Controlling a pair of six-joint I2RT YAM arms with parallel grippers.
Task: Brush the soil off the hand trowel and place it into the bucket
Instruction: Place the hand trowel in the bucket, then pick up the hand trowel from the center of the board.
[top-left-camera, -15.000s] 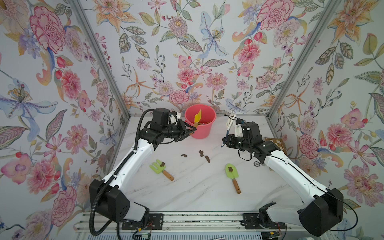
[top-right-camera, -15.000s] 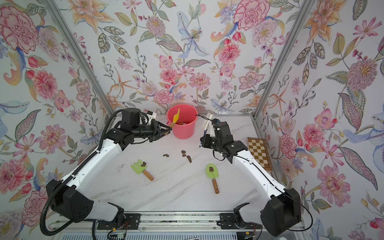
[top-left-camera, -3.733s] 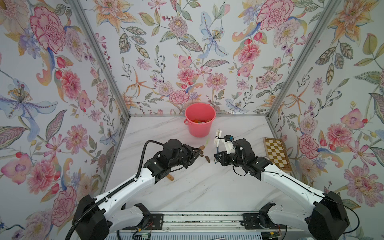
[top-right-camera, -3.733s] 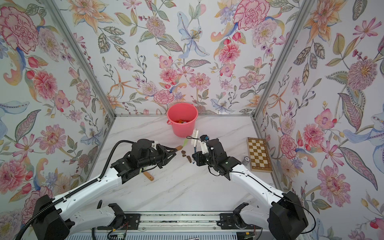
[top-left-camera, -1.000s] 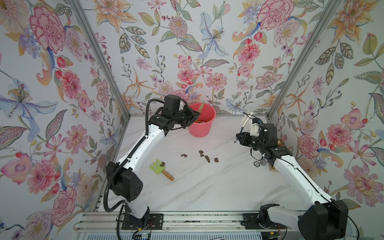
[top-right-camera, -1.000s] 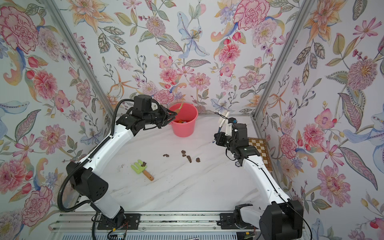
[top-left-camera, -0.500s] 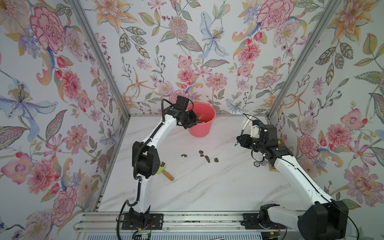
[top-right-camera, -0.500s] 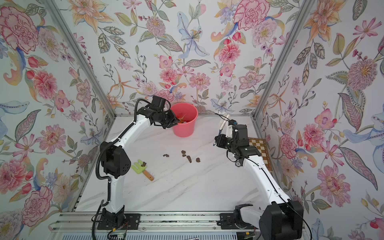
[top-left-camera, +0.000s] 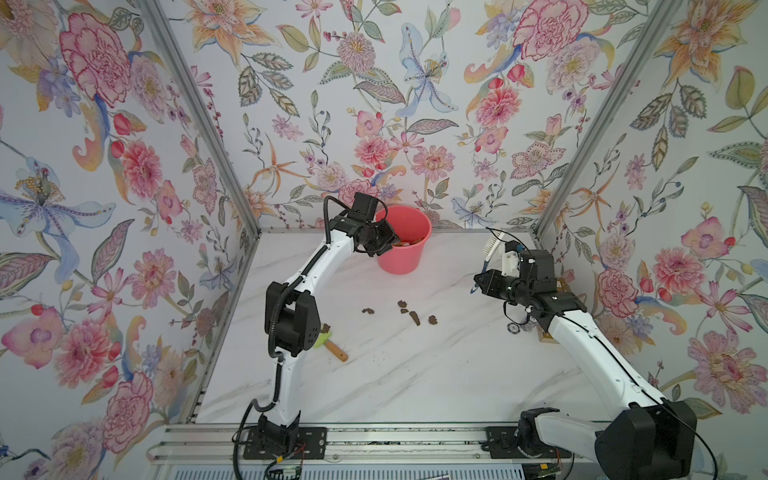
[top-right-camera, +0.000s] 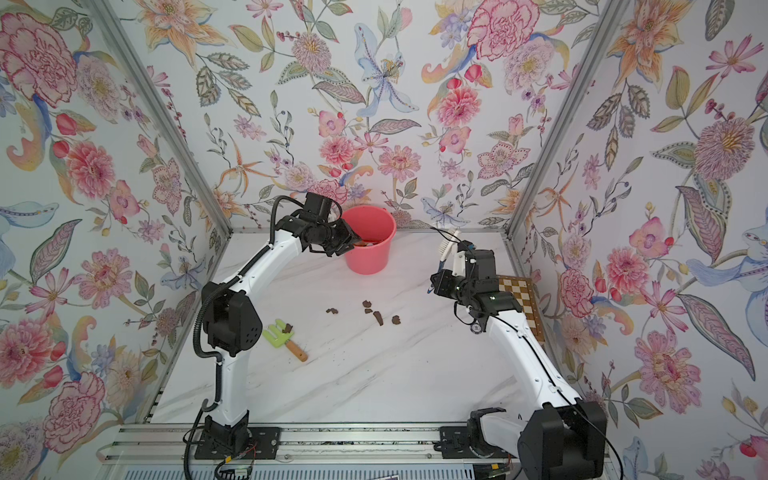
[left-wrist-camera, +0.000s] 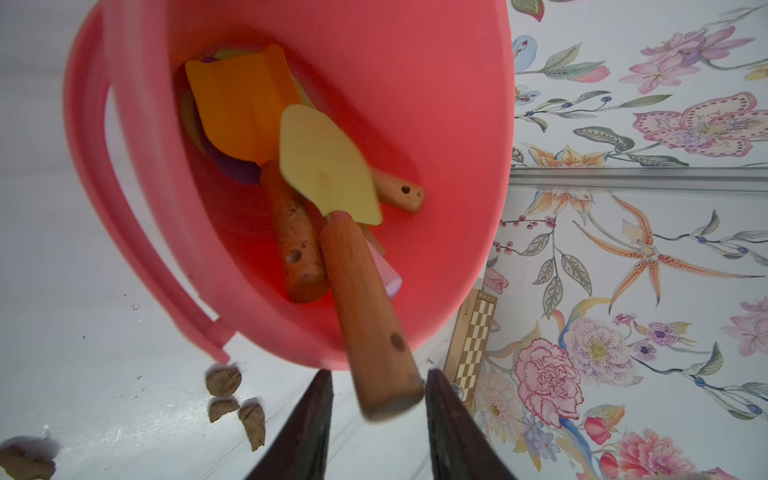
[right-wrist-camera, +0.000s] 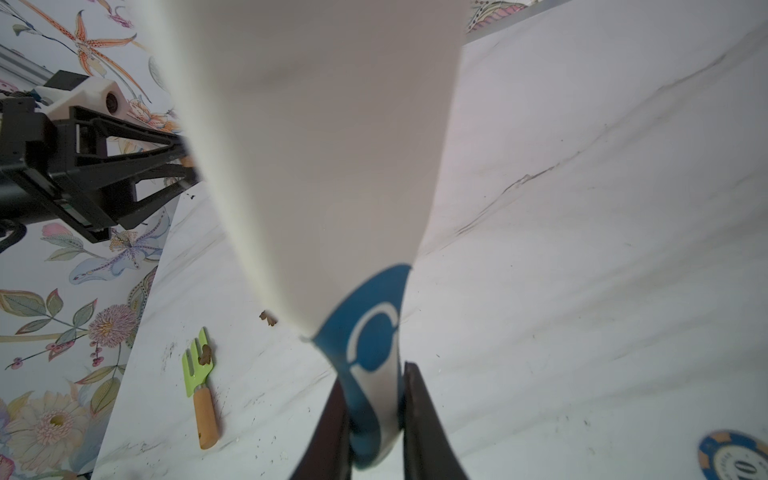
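Note:
The coral-pink bucket (top-left-camera: 402, 245) (top-right-camera: 369, 245) stands at the back of the table. My left gripper (top-left-camera: 392, 243) (top-right-camera: 351, 243) hovers at its rim, jaws open. In the left wrist view the hand trowel (left-wrist-camera: 328, 166), with a yellow-green blade and a wooden handle, points blade-down into the bucket (left-wrist-camera: 436, 124). Its blurred handle end sits loose between the fingers of my left gripper (left-wrist-camera: 379, 372). My right gripper (top-left-camera: 478, 286) (right-wrist-camera: 374, 399) is shut on a white and blue brush (top-left-camera: 492, 245) (right-wrist-camera: 316, 145), held upright at the right. Soil (top-left-camera: 413, 316) (left-wrist-camera: 224, 380) lies in lumps mid-table.
An orange shovel (left-wrist-camera: 237, 95) and other wooden-handled tools lie inside the bucket. A green hand fork (top-right-camera: 280, 334) (right-wrist-camera: 198, 361) carrying a soil lump lies beside the left arm's elbow. A chessboard (top-right-camera: 517, 299) and a poker chip (top-right-camera: 476, 328) sit at the right edge.
My left gripper has swung in to the bucket's rim and its jaws have parted. The trowel is slipping down into the bucket. The right arm has moved to the right with the brush.

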